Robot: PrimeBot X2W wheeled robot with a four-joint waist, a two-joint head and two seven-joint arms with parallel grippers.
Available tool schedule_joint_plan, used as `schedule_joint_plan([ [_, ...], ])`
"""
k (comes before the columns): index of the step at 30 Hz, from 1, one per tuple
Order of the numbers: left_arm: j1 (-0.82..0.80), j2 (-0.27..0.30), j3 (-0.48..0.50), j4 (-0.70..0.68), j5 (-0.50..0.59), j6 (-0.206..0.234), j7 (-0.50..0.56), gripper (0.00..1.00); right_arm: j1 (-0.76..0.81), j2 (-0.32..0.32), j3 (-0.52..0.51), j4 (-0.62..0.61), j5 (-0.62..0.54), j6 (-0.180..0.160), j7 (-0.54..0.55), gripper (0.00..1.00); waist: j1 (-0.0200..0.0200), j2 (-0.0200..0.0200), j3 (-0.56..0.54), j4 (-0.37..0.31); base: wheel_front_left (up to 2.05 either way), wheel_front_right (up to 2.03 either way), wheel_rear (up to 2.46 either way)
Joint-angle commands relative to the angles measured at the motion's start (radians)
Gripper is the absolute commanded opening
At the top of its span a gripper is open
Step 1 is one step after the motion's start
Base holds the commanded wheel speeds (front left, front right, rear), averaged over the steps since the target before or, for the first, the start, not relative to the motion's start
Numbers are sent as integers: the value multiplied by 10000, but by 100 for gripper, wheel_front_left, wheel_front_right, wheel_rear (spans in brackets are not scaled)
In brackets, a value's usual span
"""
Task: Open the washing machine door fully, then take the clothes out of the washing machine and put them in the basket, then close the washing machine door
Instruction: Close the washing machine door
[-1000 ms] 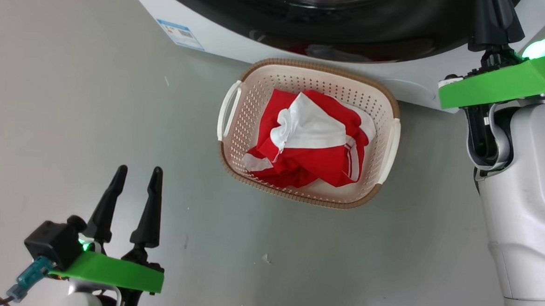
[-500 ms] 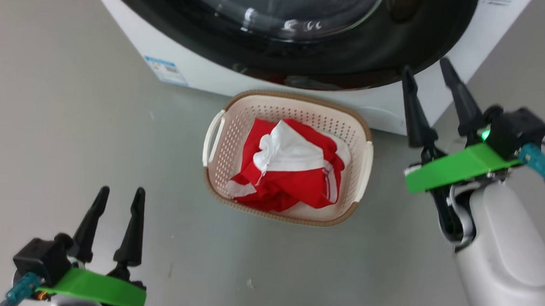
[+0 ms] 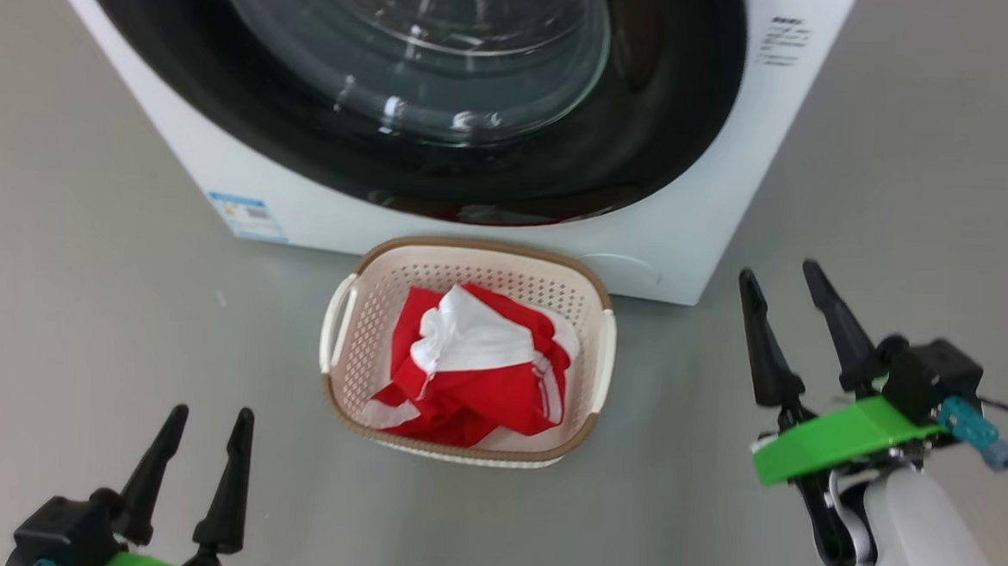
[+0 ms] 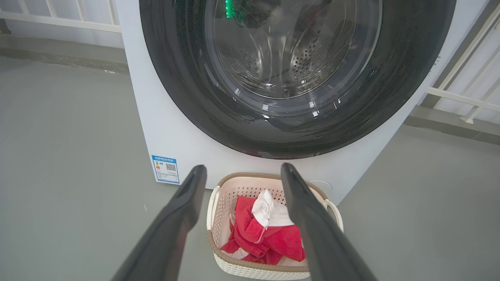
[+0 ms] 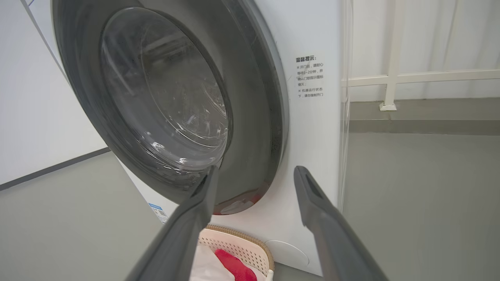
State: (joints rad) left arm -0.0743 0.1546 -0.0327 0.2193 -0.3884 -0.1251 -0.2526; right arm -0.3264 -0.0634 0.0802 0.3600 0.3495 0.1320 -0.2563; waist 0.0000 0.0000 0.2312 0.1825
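The washing machine (image 3: 715, 199) is pictured on a grey floor (image 3: 81, 295), the washing machine door (image 3: 650, 135) shut against its front. The basket (image 3: 471, 251) is set just before it, the clothes (image 3: 498, 395) heaped inside. The left jaws and right jaws are held wide apart, nothing gripped.

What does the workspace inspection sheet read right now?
Surface: grey floor, a few faint marks.
Job's things: washer with door looking shut; clothes in basket, which stands on the floor before the washer.
Clutter: nothing seen.
Grippers: left gripper open, empty; right gripper open, empty.
Cables: teal plug with dark lead at right wrist.
Surroundings: white railing; blue sticker on washer.
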Motion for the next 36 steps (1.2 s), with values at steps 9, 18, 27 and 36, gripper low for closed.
schedule_joint_plan([
  [9, 460, 480, 437, -279, 260, -56, -92, 100, 1360, -14, -74, -599, 86, -13, -55, 100, 0, 0, -870, -927, 0, 0, 0],
  [18, 889, 416, 722, -478, 472, -56, -92, 100, 2294, -112, -190, -849, 191, -13, -55, 100, 0, 0, -1259, -1474, 0, 0, 0],
  [27, 1419, 402, 863, -725, 630, -56, -92, 100, 3021, -349, -385, -1099, 305, -13, -55, 100, 0, 0, -1697, -1900, 0, 0, 0],
  [36, 1747, 367, 850, -718, 804, -56, -92, 100, 3606, -403, -668, -1194, 355, -13, -55, 100, 0, 0, -2012, -2047, 0, 0, 0],
])
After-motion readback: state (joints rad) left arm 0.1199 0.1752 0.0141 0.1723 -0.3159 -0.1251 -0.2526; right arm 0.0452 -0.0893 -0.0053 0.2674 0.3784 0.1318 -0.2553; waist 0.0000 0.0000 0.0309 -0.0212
